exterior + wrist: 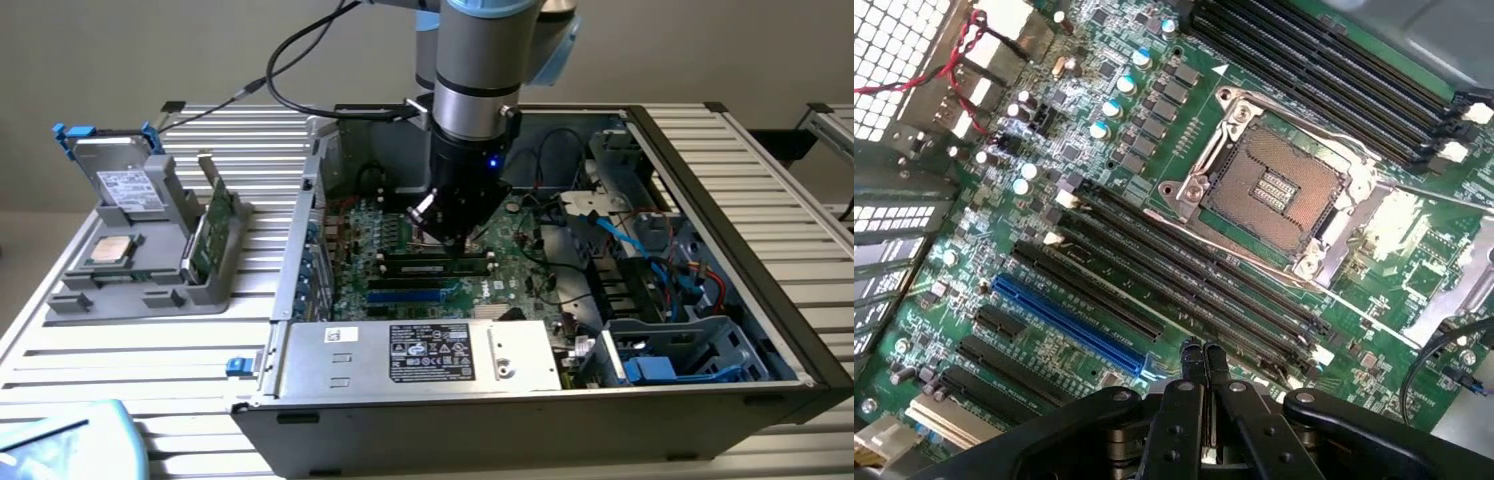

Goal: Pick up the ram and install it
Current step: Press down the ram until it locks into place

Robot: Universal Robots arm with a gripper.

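My gripper (pixel 454 238) reaches down into the open computer case (pixel 300 250), its tip just above the motherboard (pixel 514 250). A long dark stick with a pale label, the ram (pixel 430 266), lies along the memory slots right under the fingertips, level with the board. In the wrist view the gripper (pixel 1201 352) is shut with nothing between its fingers. It hangs over the row of long black slots (pixel 1194 270), where I cannot tell the ram apart from the slots.
A grey holder (pixel 80 300) on the exterior view's left carries a hard drive (pixel 127 185), a processor (pixel 110 250) and an upright green card (pixel 214 230). The power supply (pixel 427 355) fills the front left of the case. An empty processor socket (pixel 1274 190) and a blue slot (pixel 1069 320) flank the black slots.
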